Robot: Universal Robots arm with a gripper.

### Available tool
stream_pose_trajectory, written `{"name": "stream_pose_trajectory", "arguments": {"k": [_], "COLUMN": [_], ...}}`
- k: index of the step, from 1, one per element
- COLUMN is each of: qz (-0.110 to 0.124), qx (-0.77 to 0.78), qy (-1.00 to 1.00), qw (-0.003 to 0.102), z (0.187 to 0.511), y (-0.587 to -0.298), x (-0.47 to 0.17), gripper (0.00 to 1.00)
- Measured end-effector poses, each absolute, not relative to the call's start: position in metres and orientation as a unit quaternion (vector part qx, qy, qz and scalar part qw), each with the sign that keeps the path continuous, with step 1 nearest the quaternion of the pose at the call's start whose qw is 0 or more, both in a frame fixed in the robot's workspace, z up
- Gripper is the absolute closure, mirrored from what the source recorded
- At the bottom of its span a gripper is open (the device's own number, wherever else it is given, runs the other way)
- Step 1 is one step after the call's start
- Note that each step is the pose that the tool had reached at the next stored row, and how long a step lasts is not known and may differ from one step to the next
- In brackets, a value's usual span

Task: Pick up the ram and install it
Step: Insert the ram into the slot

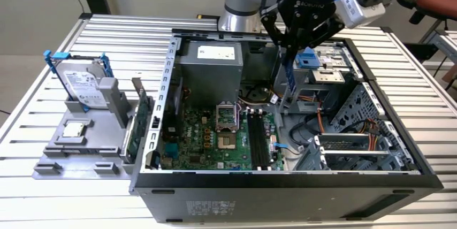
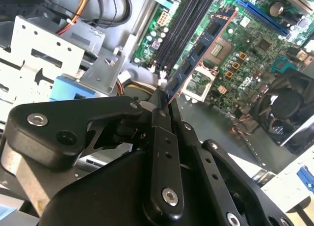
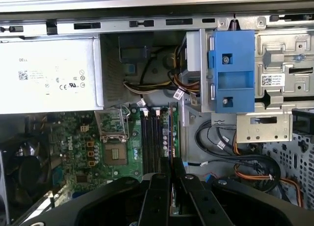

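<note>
Ram [image 1: 290,76] is riding in the tool [image 1: 291,44], jaws clamped on its upper end, so the pick-up is looking done. It is hanging on edge inside the open computer case [image 1: 286,183], above the motherboard [image 1: 207,143] and not yet seated in the black slots [image 1: 258,142]. In the second wrist view it is showing long, thin and blue-green, dotted with dark chips, with one long edge copper-orange.

ram [image 2: 201,49], a thin blue-green stick with black chips, is hanging end-down, pinched by the gripper [image 2: 164,102], over the motherboard [image 2: 255,54] beside its black slots [image 2: 184,24].
</note>
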State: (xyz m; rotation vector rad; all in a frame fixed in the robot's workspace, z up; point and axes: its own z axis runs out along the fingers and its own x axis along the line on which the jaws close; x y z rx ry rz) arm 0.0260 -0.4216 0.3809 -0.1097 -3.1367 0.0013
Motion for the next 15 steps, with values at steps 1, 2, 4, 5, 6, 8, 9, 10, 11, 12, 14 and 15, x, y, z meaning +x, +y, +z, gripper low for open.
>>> {"name": "stream_pose_trajectory", "arguments": {"k": [1,2,4,5,6,8,9,10,11,12,14,15], "qz": [0.000,0.000,0.001,0.001,0.001,0.001,0.001,0.001,0.001,0.001,0.001,0.001], "qx": [-0.035,-0.036,-0.037,-0.038,-0.039,-0.040,-0.040,-0.040,-0.041,-0.041,-0.041,-0.041], "qy": [-0.999,-0.999,-0.999,-0.999,-0.999,-0.999,-0.999,-0.999,-0.999,-0.999,-0.999,-0.999], "qw": [0.002,0.001,0.001,0.001,0.001,0.001,0.001,0.001,0.001,0.001,0.001,0.001], "z": [0.380,0.379,0.376,0.375,0.374,0.370,0.368,0.366,0.365,0.363,0.359,0.357], "y": [-0.422,-0.422,-0.422,-0.422,-0.422,-0.422,-0.422,-0.422,-0.422,-0.422,-0.422,-0.422], "x": [0.026,0.026,0.026,0.026,0.026,0.026,0.026,0.026,0.026,0.026,0.026,0.026], "gripper": [1.00,1.00,1.00,1.00,1.00,1.00,1.00,1.00,1.00,1.00,1.00,1.00]}}
